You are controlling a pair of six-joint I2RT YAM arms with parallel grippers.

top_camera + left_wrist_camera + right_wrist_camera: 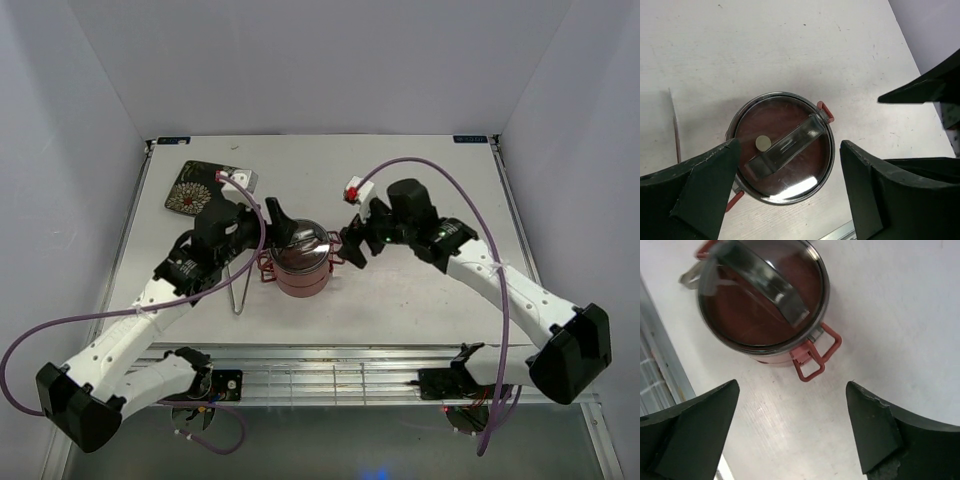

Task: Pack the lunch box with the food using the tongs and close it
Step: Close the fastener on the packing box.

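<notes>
White counter filled the overhead view, with the lunch box standing stacked and lidded near its middle, the tongs lying just left of it and a patterned plate toward the far left corner. My left pincer hovered over the box's left edge, and my right pincer hung just beside its right side. From the left wrist I saw both fingers spread wide above the grey lid, grasping nothing. From the right wrist the fingers likewise stood released, with the box's red latch beyond them.
</notes>
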